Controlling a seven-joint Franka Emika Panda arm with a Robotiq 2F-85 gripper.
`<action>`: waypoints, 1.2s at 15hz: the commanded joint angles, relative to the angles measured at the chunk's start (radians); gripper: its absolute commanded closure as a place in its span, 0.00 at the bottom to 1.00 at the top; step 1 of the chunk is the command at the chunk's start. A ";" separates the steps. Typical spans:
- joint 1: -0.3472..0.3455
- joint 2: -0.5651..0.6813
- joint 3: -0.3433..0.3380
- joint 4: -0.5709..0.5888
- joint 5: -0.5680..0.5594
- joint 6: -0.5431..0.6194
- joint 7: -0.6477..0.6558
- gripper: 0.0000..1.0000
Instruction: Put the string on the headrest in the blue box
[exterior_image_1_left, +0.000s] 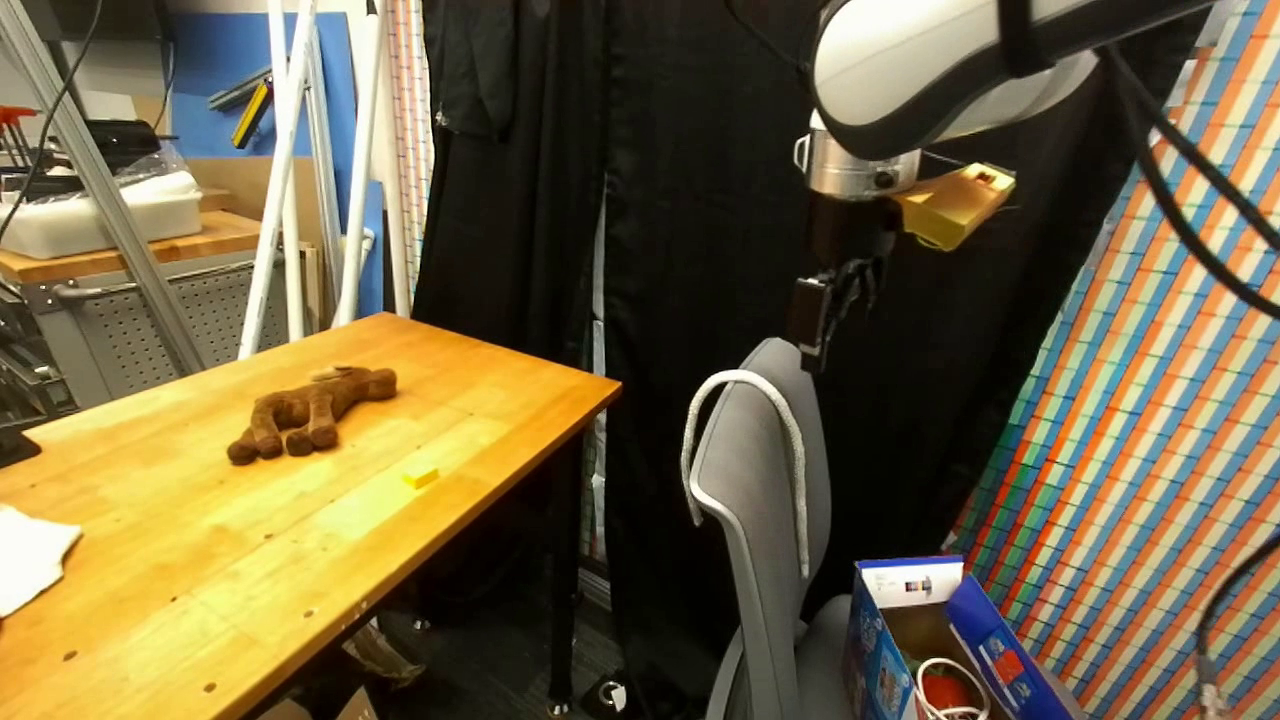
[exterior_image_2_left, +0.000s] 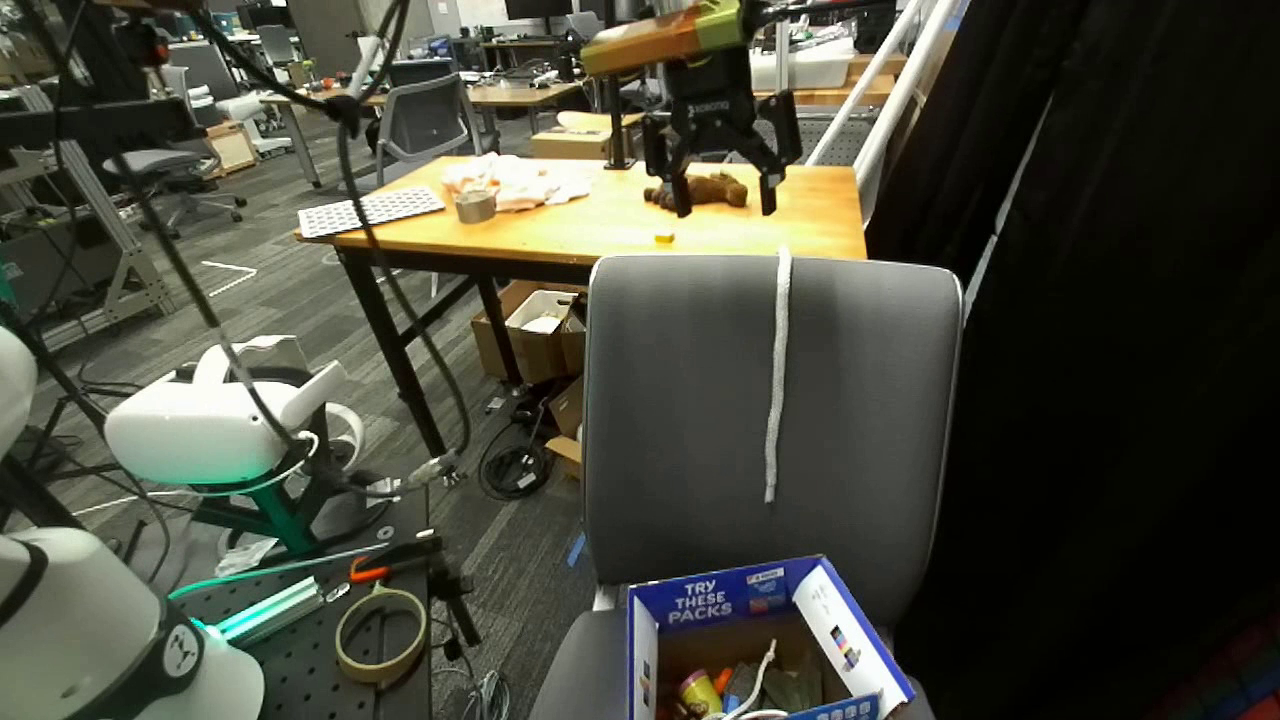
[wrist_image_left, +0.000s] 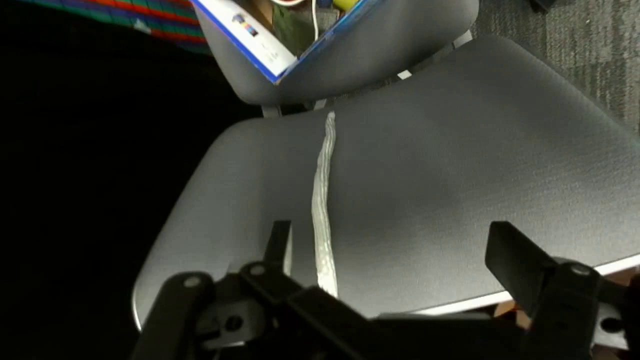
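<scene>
Hanging over the rounded, light grey fabric headrest (exterior_image_2_left: 680, 290) we have the long, thin, limp white cord (exterior_image_2_left: 777, 390), our task item. In an exterior view we get only its front length; the rest is hidden behind the headrest. Its loose rear end (exterior_image_1_left: 687, 465) shows in an exterior view, shorter than the front drop.

Black two-finger metal gripper (exterior_image_2_left: 726, 200): we read jaws spread wide, holding nothing, up near the headrest's top edge and apart from the cord. In an exterior view its dark body sinks into the black fabric curtain (exterior_image_1_left: 690, 220) behind, so we can hardly make out its shape. In the wrist view the cord shows in the gap between the fingers (wrist_image_left: 517, 265), closer to the one at picture left; the gripper hides where it goes over the edge. White-and-black robot arm (exterior_image_1_left: 900, 70) runs out of frame at the top.

Small blue cardboard box (exterior_image_2_left: 735, 600), brown inside, sits on the grey fabric chair seat (exterior_image_2_left: 590, 660). Bottom edge crops it in both exterior views, top edge in the wrist view, so we get only part of the contents: a thin white loop (exterior_image_1_left: 938, 662), the rest too cut off to name.

Brown plush animal (exterior_image_2_left: 722, 190) lies on the yellowish wooden tabletop (exterior_image_2_left: 560, 235), partly covered by a gripper finger in an exterior view. Pale crumpled cloth (exterior_image_1_left: 30, 560) there is cut off at picture left in an exterior view.
</scene>
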 joint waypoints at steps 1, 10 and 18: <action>0.011 0.183 0.013 0.207 0.015 0.028 -0.166 0.00; 0.007 0.430 0.021 0.352 0.024 0.014 -0.321 0.25; -0.005 0.421 0.025 0.366 0.041 0.022 -0.404 0.79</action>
